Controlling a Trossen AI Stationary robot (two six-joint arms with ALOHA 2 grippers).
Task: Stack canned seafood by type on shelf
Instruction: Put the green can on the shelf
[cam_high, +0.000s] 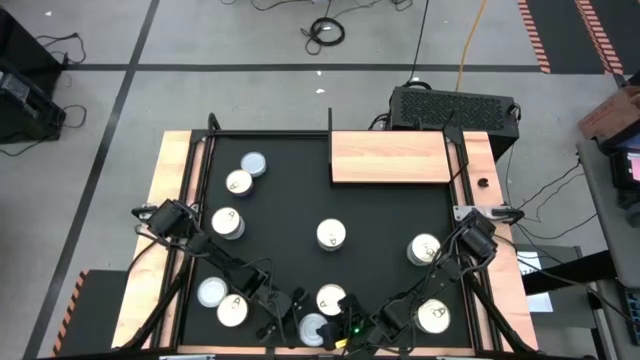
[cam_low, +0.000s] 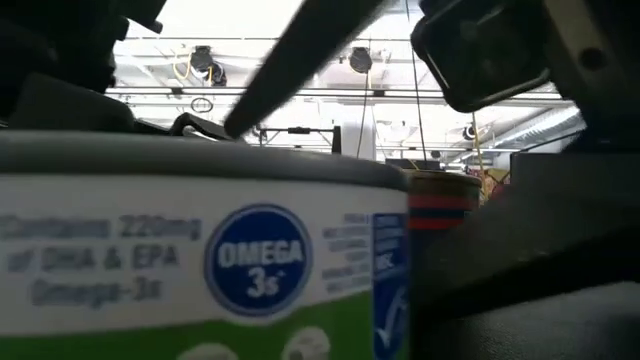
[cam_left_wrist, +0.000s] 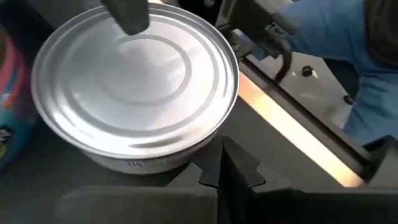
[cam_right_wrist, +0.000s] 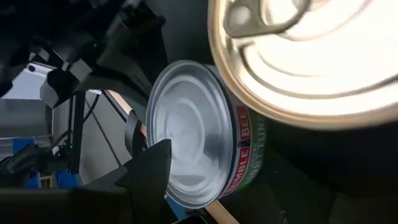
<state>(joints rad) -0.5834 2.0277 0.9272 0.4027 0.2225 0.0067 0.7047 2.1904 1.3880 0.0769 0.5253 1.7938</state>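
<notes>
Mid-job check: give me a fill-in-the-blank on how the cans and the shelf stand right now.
1. The wooden shelf holds ___ cans so far.
2. The close-up can filling the left wrist view has a plain ___ top with no pull tab.
3. The blue badge on the labelled can nearest the low camera reads OMEGA ___.

Missing words: no; silver; 3s.

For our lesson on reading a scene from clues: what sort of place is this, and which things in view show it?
Probably a robotics lab or workshop, not a shop. A worktable stands on a concrete floor marked with taped lines, loose cables trail across it, and the low view shows ceiling strip lights.
</notes>
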